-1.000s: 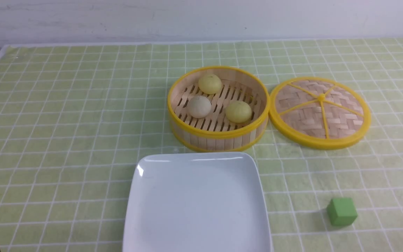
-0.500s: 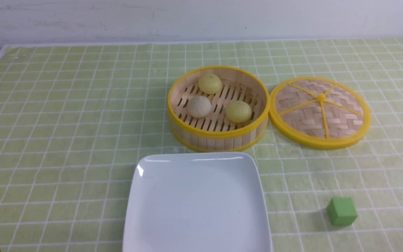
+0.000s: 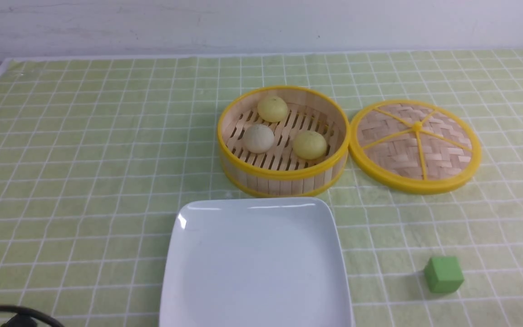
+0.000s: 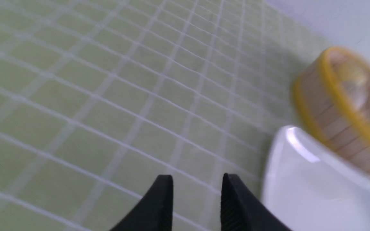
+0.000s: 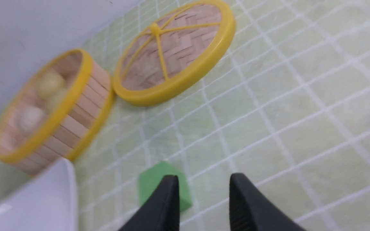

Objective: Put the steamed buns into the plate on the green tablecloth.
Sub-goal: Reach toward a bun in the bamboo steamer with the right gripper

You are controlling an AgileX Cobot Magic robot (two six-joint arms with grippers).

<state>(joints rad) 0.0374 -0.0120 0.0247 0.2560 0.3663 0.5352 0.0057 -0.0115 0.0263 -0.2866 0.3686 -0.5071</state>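
Observation:
Three steamed buns lie in the round bamboo steamer: a pale yellow one at the back, a greyish-white one at the left and a pale yellow one at the right. The white square plate lies empty on the green tablecloth, just in front of the steamer. My left gripper is open and empty over bare cloth, left of the plate. My right gripper is open and empty over the cloth near the green cube. The buns show blurred in the right wrist view.
The woven steamer lid lies flat to the right of the steamer, touching it. A green cube sits right of the plate. A black part of the left arm shows at the bottom left corner. The wall stands behind the cloth's far edge.
A black part of the left arm has come into the front view's bottom left corner. The buns, steamer, lid, plate and cube have not moved.

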